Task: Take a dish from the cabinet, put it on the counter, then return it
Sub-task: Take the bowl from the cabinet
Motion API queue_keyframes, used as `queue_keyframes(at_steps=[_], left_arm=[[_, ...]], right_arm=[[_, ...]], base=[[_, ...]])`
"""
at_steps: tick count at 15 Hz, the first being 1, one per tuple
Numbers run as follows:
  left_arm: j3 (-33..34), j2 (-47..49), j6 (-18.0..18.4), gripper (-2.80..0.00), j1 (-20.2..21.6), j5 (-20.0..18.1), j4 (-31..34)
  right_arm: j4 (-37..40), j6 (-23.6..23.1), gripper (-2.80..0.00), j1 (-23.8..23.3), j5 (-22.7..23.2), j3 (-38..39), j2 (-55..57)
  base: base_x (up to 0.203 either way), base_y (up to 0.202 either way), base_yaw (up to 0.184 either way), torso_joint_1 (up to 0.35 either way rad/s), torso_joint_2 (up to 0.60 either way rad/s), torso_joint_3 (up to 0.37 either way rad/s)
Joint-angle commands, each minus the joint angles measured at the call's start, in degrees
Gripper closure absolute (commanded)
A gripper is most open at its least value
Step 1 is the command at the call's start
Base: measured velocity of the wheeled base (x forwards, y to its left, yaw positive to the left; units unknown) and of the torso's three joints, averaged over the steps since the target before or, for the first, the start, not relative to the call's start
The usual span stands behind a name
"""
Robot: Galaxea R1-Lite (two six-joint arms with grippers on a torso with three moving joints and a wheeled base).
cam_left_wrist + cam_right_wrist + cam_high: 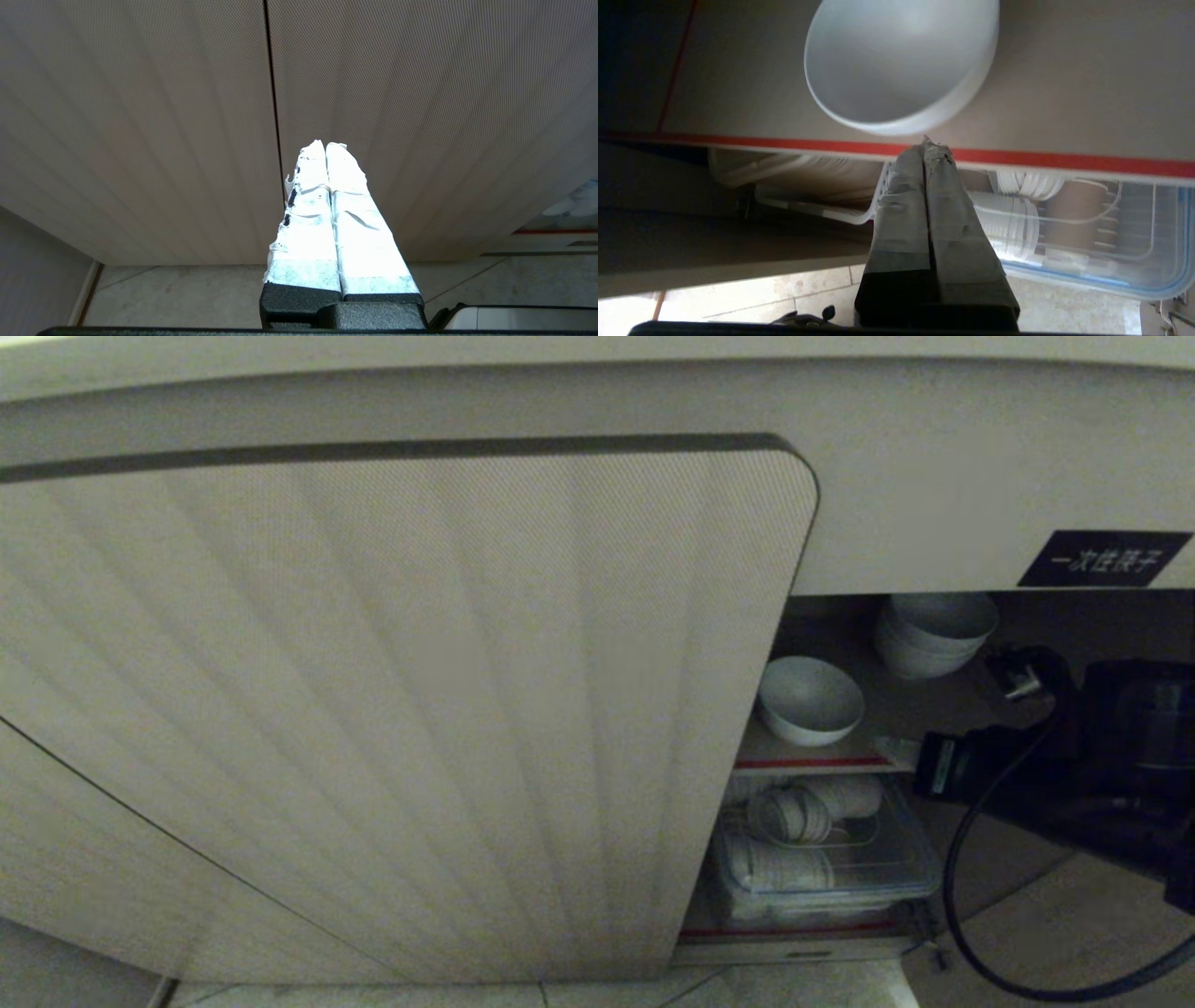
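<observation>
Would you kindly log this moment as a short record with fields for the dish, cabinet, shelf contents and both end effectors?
dish: white bowl, upright on the red-edged shelf, not held
cabinet: ribbed door covers the left; right compartment open
other bowls: stack further back on the same shelf
below shelf: clear lidded container of stacked cups
right end effector: shut, empty, tips at the shelf edge just before the bowl
left end effector: shut, facing the closed door

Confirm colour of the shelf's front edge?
Red, along the shelf under the bowl; clearest in the right wrist view.

Clear lidded box (831, 877) of paper cups (789, 814)
</observation>
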Motion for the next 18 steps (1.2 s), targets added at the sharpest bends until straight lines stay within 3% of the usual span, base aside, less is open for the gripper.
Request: queue_keyframes(at_steps=[1, 6, 11, 17, 18], left_arm=[[0.0, 0.0, 0.0, 0.00, 0.0, 0.0, 0.0], [0.0, 0.0, 0.0, 0.00, 0.0, 0.0, 0.0], [0.0, 0.0, 0.0, 0.00, 0.1, 0.0, 0.0], [0.0, 0.0, 0.0, 0.00, 0.0, 0.0, 0.0], [0.0, 0.0, 0.0, 0.00, 0.0, 0.0, -0.1]], right_arm=[[0.1, 0.1, 0.00, -0.1, 0.1, -1.3, 0.5], [0.1, 0.1, 0.00, -0.3, -0.2, -1.4, 0.4], [0.1, 0.1, 0.00, -0.4, -3.9, -2.7, 2.2], [-0.1, 0.1, 0.00, -0.4, -4.1, -3.2, 3.0], [0.0, 0.1, -2.80, -0.4, -4.6, -3.3, 3.1]], base=[[0.000, 0.000, 0.000, 0.000, 0.00, 0.000], [0.000, 0.000, 0.000, 0.000, 0.00, 0.000], [0.000, 0.000, 0.000, 0.000, 0.00, 0.000], [0.000, 0.000, 0.000, 0.000, 0.00, 0.000], [0.000, 0.000, 0.000, 0.000, 0.00, 0.000]])
